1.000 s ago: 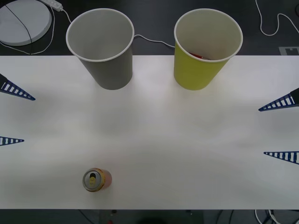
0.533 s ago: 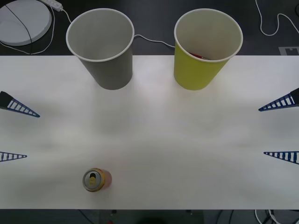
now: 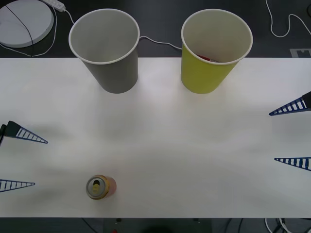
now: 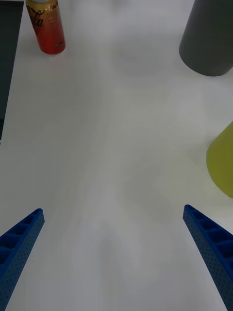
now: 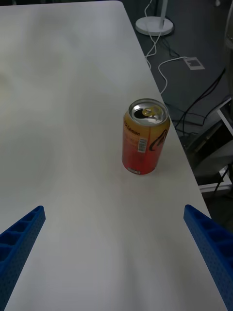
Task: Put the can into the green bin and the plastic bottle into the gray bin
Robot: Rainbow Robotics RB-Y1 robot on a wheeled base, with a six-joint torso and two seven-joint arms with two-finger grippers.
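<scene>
The red and orange can stands upright near the table's front edge, left of centre; it also shows as the can and the can. My left gripper is open at the left edge, level with the can and apart from it. My right gripper is open at the right edge. The gray bin stands at the back left, the green bin at the back right with something red inside. The plastic bottle is out of view.
The white table ends just in front of the can. Behind the table lie a white round base and cables on a dark floor. Open tabletop lies between the bins and the can.
My left gripper has moved toward the table's front edge and slightly inward, nearing the can's level. The right gripper, can and bins have not moved.
</scene>
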